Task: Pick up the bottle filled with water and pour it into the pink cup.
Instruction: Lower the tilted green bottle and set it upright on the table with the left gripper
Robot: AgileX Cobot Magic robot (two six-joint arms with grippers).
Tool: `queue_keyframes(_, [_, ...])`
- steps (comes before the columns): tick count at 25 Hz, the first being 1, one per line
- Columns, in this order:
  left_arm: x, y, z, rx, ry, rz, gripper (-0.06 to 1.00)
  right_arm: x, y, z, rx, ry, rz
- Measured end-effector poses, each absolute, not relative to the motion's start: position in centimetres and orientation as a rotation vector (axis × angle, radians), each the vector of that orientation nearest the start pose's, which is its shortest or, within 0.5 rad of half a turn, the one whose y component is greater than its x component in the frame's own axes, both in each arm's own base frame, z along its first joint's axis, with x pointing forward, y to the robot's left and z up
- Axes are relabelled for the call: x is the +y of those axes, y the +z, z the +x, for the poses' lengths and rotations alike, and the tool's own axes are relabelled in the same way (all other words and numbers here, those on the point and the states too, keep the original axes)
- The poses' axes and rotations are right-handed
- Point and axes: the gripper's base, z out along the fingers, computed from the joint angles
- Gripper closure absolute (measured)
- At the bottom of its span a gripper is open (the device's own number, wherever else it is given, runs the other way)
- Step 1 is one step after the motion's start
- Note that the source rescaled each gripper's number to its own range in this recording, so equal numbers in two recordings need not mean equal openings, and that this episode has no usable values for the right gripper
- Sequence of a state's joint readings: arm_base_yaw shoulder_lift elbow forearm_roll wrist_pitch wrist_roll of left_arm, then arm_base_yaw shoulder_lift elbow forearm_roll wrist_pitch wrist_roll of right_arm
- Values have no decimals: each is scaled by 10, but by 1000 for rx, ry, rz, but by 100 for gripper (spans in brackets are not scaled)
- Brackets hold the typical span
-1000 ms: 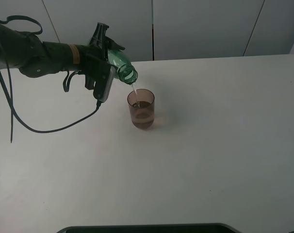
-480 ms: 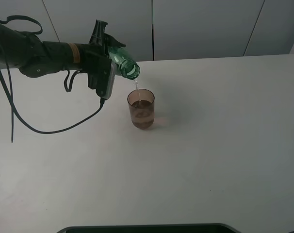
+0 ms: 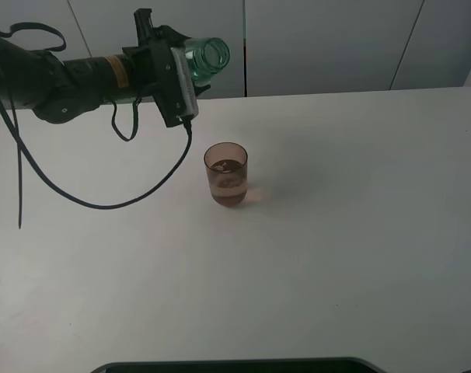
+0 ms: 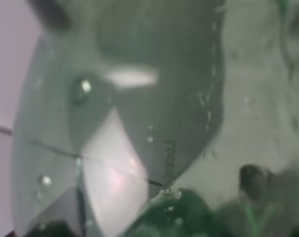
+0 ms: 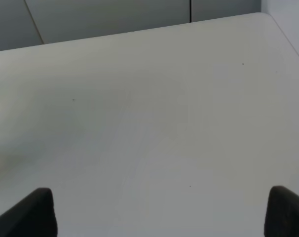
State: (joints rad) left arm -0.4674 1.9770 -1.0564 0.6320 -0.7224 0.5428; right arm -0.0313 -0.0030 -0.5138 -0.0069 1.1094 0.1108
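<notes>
My left gripper [image 3: 176, 68] is shut on the green-tinted bottle [image 3: 207, 56] and holds it lying nearly level, high above the table, up and to the left of the pink cup [image 3: 226, 173]. The bottle's open mouth faces right and no water runs from it. The cup stands upright on the white table [image 3: 344, 233] with liquid in it. In the left wrist view the bottle [image 4: 139, 123] fills the picture as a wet green blur. My right gripper [image 5: 162, 215] is open over bare table; only its two dark fingertips [image 5: 36, 212] show. It does not show in the exterior high view.
A black cable [image 3: 103, 203] hangs from the left arm and loops down near the table, left of the cup. Grey wall panels [image 3: 321, 43] stand behind the table's far edge. A dark edge [image 3: 235, 365] runs along the front.
The left gripper has lifted and turned the bottle back from its downward tilt over the cup. The stream of water into the cup has stopped.
</notes>
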Motion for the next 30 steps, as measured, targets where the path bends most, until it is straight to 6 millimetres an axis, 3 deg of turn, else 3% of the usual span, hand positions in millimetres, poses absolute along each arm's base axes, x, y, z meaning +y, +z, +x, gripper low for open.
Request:
queue_keyframes(6, [-213,184,361,1377,-220,1008,94,0,277,-9,2071,40,148])
queue_keyframes(11, [-202,182,359,1460,-313,746,94,0,277,-9,2071,40,148])
queue_keyframes(20, [-167,157,343,1557,-280,404,94,0,277,-9,2071,40,148])
queue_keyframes(30, [-118,154,356,1559,-171,212,94,0,277,-9,2071,40,148])
